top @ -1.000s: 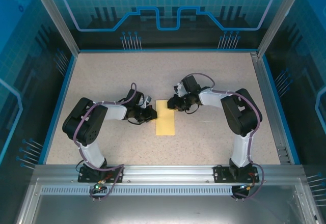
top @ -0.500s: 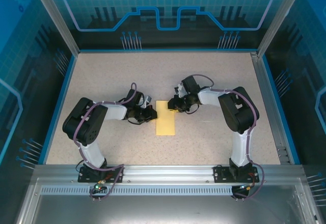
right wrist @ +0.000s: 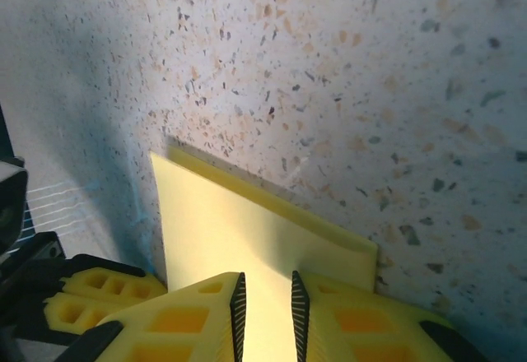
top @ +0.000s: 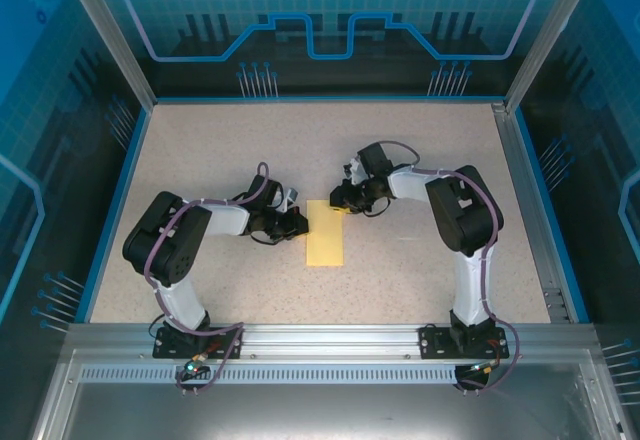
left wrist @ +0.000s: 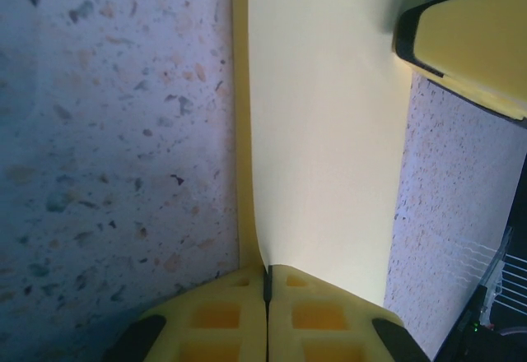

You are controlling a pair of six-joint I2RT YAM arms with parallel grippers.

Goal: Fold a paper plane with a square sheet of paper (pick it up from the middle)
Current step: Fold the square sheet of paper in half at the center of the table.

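Note:
The square sheet of paper (top: 325, 242) lies on the table folded in two, a long pale-yellow rectangle with no paper plane shape to it. My left gripper (top: 301, 224) is at its left long edge, shut on the lifted upper layer (left wrist: 267, 273); the sheet (left wrist: 329, 132) stretches away from the jaws. My right gripper (top: 338, 204) stands over the far right corner, its jaws a narrow gap apart (right wrist: 265, 292) with the flat paper (right wrist: 239, 230) beneath them. One right finger (left wrist: 469, 41) is seen across the sheet in the left wrist view.
A speckled tabletop (top: 230, 150) spreads around the paper, bounded by a blue rim and metal frame posts (top: 520, 80). Both forearms lie low, flanking the sheet. The left gripper's yellow body (right wrist: 90, 296) sits close beside the right one.
The right arm's elbow has swung inward to the left while its gripper stayed at the paper's far corner. The left arm and the paper have not moved.

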